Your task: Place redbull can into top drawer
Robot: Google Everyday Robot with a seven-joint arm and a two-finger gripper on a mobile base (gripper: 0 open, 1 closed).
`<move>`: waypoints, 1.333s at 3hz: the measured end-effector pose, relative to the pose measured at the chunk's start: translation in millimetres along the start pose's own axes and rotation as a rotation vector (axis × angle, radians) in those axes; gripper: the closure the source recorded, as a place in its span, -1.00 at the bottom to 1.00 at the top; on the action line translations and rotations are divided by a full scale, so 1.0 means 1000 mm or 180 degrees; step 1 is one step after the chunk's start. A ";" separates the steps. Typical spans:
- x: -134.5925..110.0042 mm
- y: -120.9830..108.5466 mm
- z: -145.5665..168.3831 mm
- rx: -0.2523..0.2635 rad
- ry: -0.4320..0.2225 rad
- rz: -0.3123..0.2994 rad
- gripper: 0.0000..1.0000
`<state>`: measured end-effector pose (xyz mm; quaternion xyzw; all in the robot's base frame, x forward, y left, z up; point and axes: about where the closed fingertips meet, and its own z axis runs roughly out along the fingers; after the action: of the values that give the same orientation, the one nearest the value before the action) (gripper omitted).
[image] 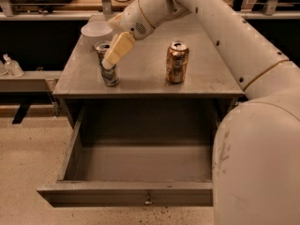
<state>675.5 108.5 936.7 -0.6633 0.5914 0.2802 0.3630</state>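
The redbull can, slim with a silver-and-blue pattern, stands upright on the left of the grey cabinet top. My gripper reaches down from the upper right and sits right at the can's upper half, covering part of it. I cannot tell whether it touches the can. The top drawer is pulled wide open below the cabinet top, with nothing inside it and a small metal knob on its front panel.
A wider gold can stands upright on the right of the cabinet top. A white bowl sits at the back left behind the redbull can. My white arm fills the right side of the view.
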 end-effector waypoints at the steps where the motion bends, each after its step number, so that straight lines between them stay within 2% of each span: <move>1: 0.001 0.012 0.011 -0.0123 -0.0056 0.0034 -1.00; 2: 0.007 0.021 0.010 -0.0182 -0.0114 0.0099 -1.00; 3: 0.008 0.018 0.010 -0.0257 -0.0256 0.0170 -0.48; 4: 0.000 0.014 0.011 -0.0278 -0.0352 0.0151 -0.02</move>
<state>662.8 117.1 928.1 -0.6478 0.5732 0.3505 0.3591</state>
